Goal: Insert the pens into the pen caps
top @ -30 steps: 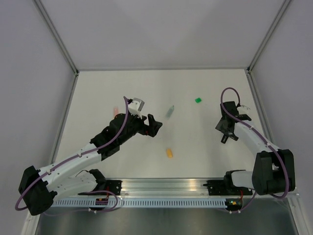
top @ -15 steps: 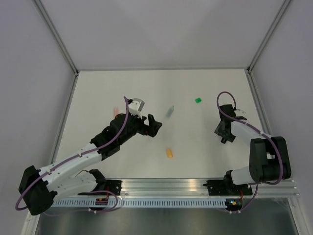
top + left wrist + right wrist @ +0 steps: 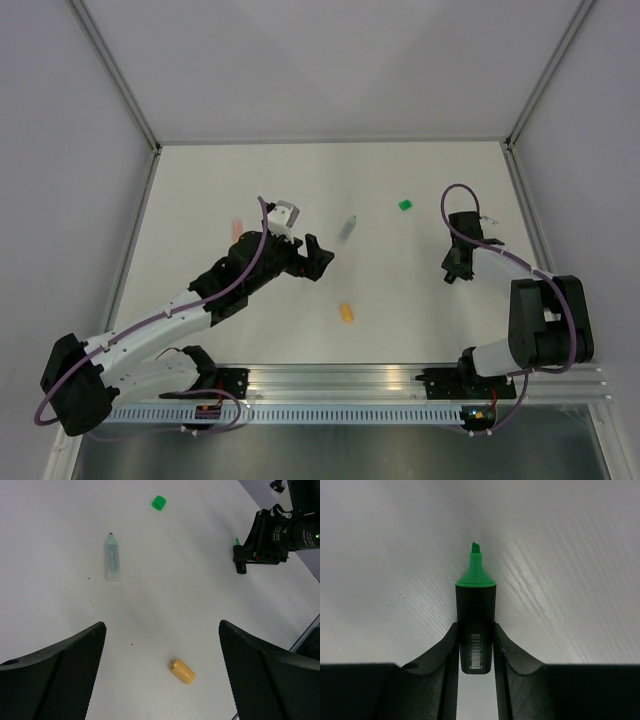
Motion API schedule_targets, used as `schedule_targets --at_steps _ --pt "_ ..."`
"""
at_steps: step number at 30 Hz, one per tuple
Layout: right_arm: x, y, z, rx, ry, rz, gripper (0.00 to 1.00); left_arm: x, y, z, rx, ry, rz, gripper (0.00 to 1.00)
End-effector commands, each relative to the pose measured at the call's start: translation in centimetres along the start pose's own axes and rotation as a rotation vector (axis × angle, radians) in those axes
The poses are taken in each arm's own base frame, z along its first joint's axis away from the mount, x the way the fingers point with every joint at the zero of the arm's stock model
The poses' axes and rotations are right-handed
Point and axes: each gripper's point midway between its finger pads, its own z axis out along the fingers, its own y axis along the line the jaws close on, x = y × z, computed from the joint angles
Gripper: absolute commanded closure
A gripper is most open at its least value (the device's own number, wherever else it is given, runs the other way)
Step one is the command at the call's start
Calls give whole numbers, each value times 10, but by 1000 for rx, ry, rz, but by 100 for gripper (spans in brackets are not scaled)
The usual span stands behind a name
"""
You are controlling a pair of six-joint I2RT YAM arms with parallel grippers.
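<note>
The right jaws are clamped on the black pen point(image 3: 475, 605), its green tip pointing out low over the table point(image 3: 420, 300) near the right edge. The green cap point(image 3: 404, 204) lies well apart, farther back and to the left. To cap it well, I judge the tip should be lined up with the cap's mouth, whose facing cannot be made out, then pushed slowly so the loose cap does not skid. The left jaws, wide open and empty near the pale pen point(image 3: 112, 558) and orange cap point(image 3: 183, 671), could brace it.
</note>
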Motion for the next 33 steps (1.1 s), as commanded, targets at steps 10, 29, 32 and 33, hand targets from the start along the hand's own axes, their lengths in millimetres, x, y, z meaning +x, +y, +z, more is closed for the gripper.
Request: schedule_targets --at_steps 10,29,32,33 --pt "-11 74 -73 -479 -135 0 100 18 -48 15 257 75 -63 8" --pt "10 130 -229 -1064 -204 343 100 25 -90 8 534 72 -39 24" --pt "16 142 -235 -1082 -197 338 100 27 -90 14 518 86 -40 25" --pt "23 149 -235 -1077 -181 319 100 30 -90 17 511 98 -40 26"
